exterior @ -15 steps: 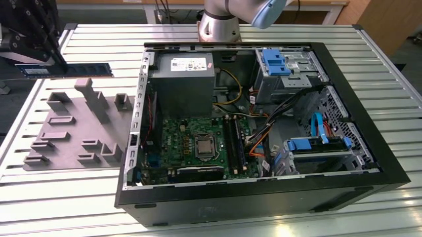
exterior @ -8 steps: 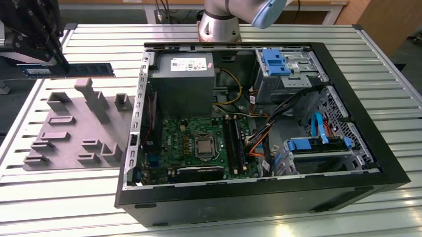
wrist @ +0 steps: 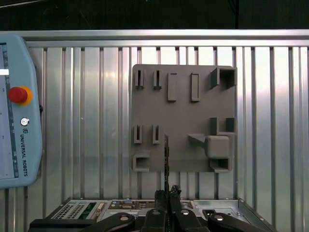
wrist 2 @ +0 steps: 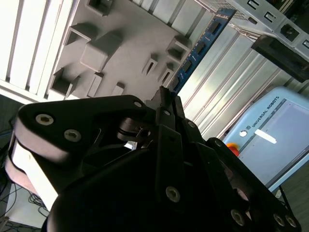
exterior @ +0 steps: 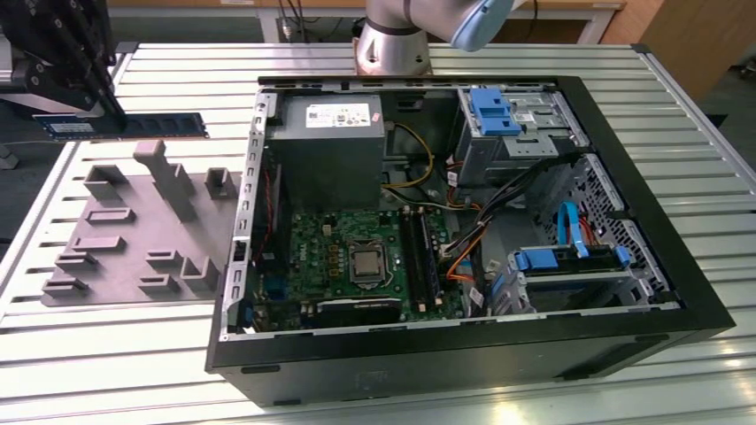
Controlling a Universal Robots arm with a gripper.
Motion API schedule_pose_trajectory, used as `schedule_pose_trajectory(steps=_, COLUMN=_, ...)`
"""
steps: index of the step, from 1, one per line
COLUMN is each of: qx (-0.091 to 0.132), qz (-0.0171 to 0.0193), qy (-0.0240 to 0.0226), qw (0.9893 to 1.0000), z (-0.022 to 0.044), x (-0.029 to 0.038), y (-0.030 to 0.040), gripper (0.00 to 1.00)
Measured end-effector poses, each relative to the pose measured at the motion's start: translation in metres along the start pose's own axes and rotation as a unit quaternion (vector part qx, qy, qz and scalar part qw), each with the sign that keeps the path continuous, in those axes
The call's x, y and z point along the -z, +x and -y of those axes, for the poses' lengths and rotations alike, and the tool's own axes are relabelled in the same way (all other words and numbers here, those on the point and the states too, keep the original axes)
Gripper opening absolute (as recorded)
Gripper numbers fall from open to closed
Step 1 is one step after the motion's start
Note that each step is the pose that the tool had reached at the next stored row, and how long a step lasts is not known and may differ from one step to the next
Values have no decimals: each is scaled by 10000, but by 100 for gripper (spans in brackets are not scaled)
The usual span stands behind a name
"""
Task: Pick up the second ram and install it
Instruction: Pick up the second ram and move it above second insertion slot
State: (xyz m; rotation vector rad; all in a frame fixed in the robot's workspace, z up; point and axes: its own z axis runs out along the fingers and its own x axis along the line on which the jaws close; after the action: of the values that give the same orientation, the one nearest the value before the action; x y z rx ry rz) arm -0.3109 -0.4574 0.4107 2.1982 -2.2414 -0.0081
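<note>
Green-blue ram (exterior: 130, 125) is in the gripper (exterior: 109, 112), jaws clenched near its middle, the stick running out level on each side of the fingertips. It hangs over the far edge of the grey fixture (exterior: 142, 221), at the exterior view's left. It is well apart from the open case (exterior: 473, 354) and not seated in anything. The black slots (exterior: 420, 257) lie on the motherboard (exterior: 336, 252) inside the case; can't tell if either is filled.

Why held so, as a guess: the grip near the middle leaves the long edge free, which a slot would need. The fixture's narrow pockets look made to stand sticks on edge for a pinch like this.

What each view adds:
- **Exterior view:** gives the ram's broad face, with chips and a pale label, plus the gap to the case across the slatted table (exterior: 119, 354).
- **First wrist view:** looks along the fingers, so the ram (wrist: 166, 159) is a thin dark line, edge-on, straight out from the gripper (wrist: 166, 197). It lies in front of the fixture (wrist: 183, 121), with a pendant (wrist: 14, 111) lying off to one side.
- **Second wrist view:** looks from behind the gripper (wrist 2: 165, 94). The ram (wrist 2: 198, 48) reads as a blue strip leaving the tip, between the fixture (wrist 2: 120, 43) and the pendant (wrist 2: 275, 130). The linkage hides the pinch point.
</note>
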Motion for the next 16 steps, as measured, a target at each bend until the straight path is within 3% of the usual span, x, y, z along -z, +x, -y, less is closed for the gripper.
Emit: schedule_pose_trajectory(steps=16, qx=-1, qz=1, qy=1, qw=10000, z=84, x=-1, y=-1, gripper=14)
